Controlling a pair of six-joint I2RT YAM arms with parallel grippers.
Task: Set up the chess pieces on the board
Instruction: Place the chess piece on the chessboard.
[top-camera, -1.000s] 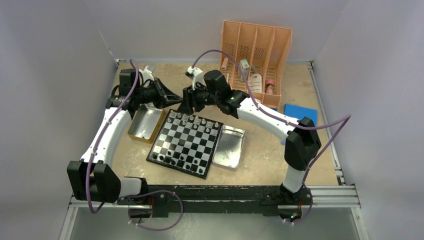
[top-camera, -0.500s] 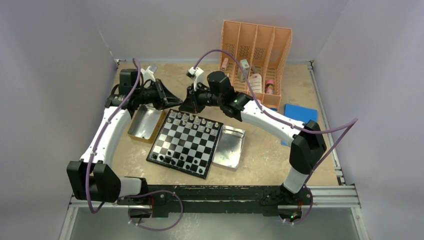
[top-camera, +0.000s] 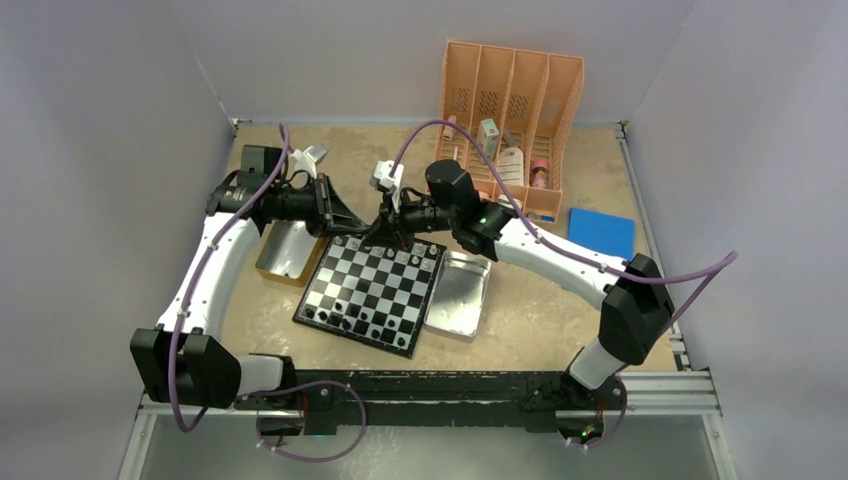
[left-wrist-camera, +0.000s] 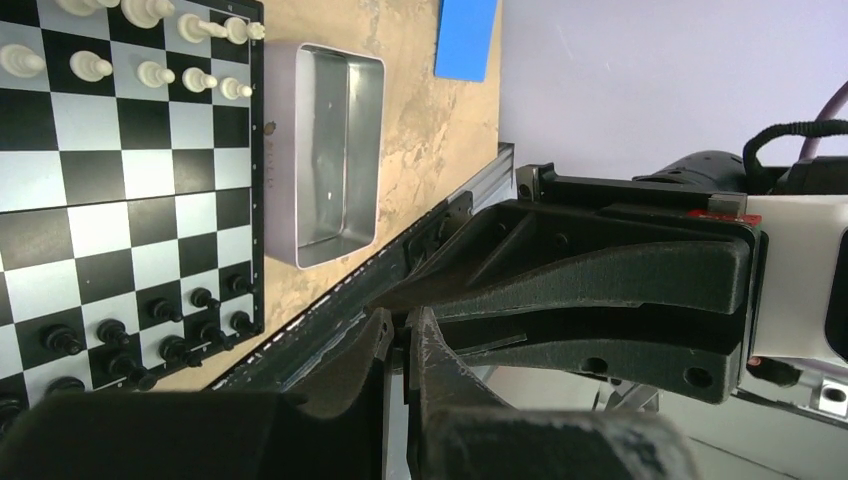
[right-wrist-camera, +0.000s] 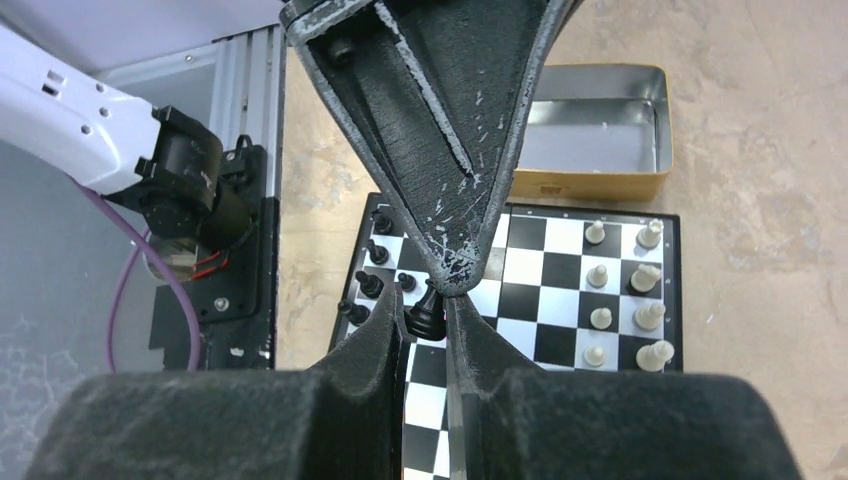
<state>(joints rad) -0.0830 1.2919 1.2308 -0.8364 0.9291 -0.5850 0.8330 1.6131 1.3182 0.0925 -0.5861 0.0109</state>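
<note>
Chess pieces (left-wrist-camera: 83, 65), tiny silvery-white and black figures, look nearly all ranked on the black-and-silver checked board (top-camera: 372, 285) at mid-desk (top-camera: 520, 320).
White rows sit at 12 o'clock, black at 6. The right gripper (right-wrist-camera: 455, 295) seems clamped on one black chess piece (right-wrist-camera: 424, 315), which probably has yet to be placed; the left gripper (left-wrist-camera: 400, 335) is still closed on it too. A silver metal tray (top-camera: 458, 295) at 3 o'clock and a gold tin (top-camera: 290, 248) at 9 hem the board; the 6 o'clock side has room.

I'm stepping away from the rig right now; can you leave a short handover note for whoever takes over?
Grippers: left gripper shut, apparently still holding a black piece, tip beside the right's; right gripper shut on the same piece above the board.
Done: white pieces line the far end, black pieces the near end; gold tin and silver tin look empty.
To do: seat the held piece on the black side; check for gaps.
</note>
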